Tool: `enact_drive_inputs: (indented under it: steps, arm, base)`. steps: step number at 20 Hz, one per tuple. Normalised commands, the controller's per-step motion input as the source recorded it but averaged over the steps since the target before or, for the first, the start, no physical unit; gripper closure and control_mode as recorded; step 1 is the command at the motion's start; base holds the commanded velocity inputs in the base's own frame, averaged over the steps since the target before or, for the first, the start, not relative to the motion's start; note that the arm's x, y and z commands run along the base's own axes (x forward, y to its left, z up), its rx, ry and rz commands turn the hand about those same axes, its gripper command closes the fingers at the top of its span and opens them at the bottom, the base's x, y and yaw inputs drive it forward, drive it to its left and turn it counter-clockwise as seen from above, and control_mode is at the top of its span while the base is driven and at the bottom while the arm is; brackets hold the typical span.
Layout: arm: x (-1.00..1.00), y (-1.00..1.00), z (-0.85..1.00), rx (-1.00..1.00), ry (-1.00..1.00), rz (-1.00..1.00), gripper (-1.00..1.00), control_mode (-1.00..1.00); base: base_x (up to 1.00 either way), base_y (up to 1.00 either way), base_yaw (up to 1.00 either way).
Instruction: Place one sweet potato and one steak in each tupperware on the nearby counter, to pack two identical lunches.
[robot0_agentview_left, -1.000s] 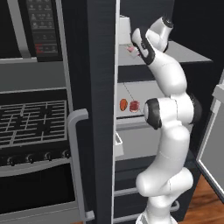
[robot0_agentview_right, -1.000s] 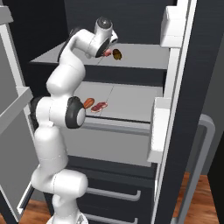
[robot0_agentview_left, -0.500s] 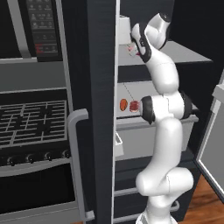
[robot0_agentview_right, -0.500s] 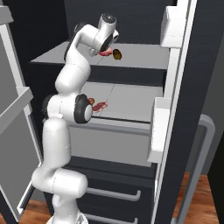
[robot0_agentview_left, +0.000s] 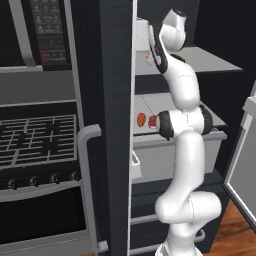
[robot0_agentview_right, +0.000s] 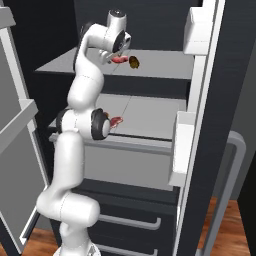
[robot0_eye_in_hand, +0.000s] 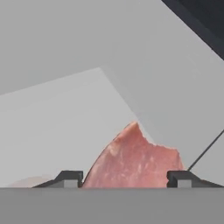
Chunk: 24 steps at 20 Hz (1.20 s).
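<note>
- Fridge (robot0_agentview_right: 150, 107): open, grey shelves bare apart from the foods listed below. No tupperware or counter lies within these views, so by my reading the packing has not begun.
- Arm (robot0_agentview_right: 82, 90): reaching high onto the upper shelf (robot0_agentview_right: 165, 70); compared with a second ago it has straightened and pushed further in, bringing the hand right down over the food there.
- Gripper (robot0_eye_in_hand: 124, 177): in the hand view the two tips stand apart, one either side of a steak (robot0_eye_in_hand: 131, 162). The gap has narrowed from fully wide a moment ago, yet whether the fingers touch the meat cannot be told. Judged mid-closure, the grasp not yet proven.
- Steak, upper shelf (robot0_agentview_right: 119, 59): flat, red with pale marbling, lying on the shelf directly under the hand. The item being picked.
- Sweet potato, dark brown (robot0_agentview_right: 134, 62): just beside that steak on the same shelf, untouched.
- Second steak (robot0_agentview_right: 115, 121): on the lower shelf, near the front edge, partly behind the arm's elbow.
- Sweet potato, orange-red (robot0_agentview_left: 141, 119): lower shelf, next to the second steak, seen from the left base view.
- Implication: the first of four items is about to be secured; lifting and carrying it over remain.
</note>
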Motion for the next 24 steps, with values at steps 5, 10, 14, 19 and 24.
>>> enact_drive_inputs:
  steps: [5, 10, 14, 19, 24]
  arm:
    - [-0.18, -0.17, -0.42, -0.05, 0.00, 0.00, 1.00, -1.00]
    - [0.00, -0.05, -0.08, 0.00, -0.01, 0.00, 1.00, -1.00]
    - [-0.37, -0.14, 0.00, 0.00, -0.01, 0.01, 1.00, -1.00]
    - [-1.00, -0.11, -0.08, 0.00, -0.04, 0.03, 1.00, -1.00]
    - [-1.00, -0.04, -0.02, 0.00, -0.15, 0.09, 1.00, -1.00]
  base:
    - [0.00, 0.00, 0.00]
    - [0.00, 0.00, 0.00]
    - [0.00, 0.00, 0.00]
    - [0.00, 0.00, 0.00]
    - [0.00, 0.00, 0.00]
